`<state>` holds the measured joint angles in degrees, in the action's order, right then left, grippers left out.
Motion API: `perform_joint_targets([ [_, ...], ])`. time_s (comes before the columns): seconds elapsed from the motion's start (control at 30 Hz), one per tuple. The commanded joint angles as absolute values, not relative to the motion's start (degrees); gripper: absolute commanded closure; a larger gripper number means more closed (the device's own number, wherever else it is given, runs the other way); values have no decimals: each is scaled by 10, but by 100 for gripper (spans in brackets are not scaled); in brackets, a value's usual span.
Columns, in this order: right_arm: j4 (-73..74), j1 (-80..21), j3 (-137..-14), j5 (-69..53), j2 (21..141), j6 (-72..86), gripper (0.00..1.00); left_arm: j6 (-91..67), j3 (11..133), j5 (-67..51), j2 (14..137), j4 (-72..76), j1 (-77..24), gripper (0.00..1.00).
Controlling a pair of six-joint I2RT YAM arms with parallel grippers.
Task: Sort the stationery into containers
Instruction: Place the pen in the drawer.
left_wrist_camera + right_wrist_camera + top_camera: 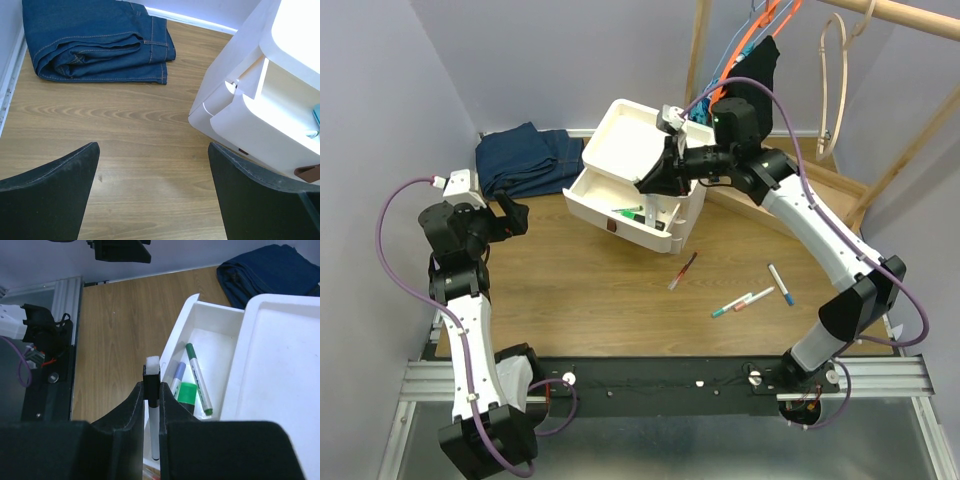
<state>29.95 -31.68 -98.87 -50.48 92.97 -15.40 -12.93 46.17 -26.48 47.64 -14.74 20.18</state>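
The containers are a white stack of drawers (620, 140) with one drawer (620, 212) pulled out. My right gripper (658, 178) (152, 390) hangs over that drawer's near corner, shut on a slim white marker (153, 432) with a black cap. In the drawer lie a green-capped marker (198, 377), a pale blue-capped marker (177, 376) and a black-green marker (187, 392). A red pen (683, 270) and three white markers (755, 297) lie on the table. My left gripper (512, 214) (154, 155) is open over bare wood, left of the drawers (235, 107).
Folded blue jeans (525, 160) (100, 42) lie at the back left by the wall. A wooden rack (910, 130) with hangers and a black garment (760, 60) stands at the back right, behind the drawers.
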Motion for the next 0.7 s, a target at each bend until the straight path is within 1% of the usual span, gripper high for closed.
perform_joint_targets([
  [0.0,242,-349,-993,-490,947,-132,88,-127,474,-274,459,-155,206,1],
  [0.1,242,-359,-980,-453,959,-156,86,-127,474,-276,457,-157,207,1],
  [0.23,231,-361,-969,-418,965,-158,59,-127,476,-276,458,-159,207,1],
  [0.33,231,-360,-969,-417,948,-163,53,-129,477,-279,460,-154,206,1],
  [0.43,263,-360,-962,-421,923,-208,52,-133,477,-279,461,-149,206,1],
  [0.57,328,-360,-919,-404,849,-279,51,-137,472,-280,461,-142,207,1],
  [0.67,418,-360,-861,-391,802,-397,52,-137,466,-281,459,-139,206,1],
])
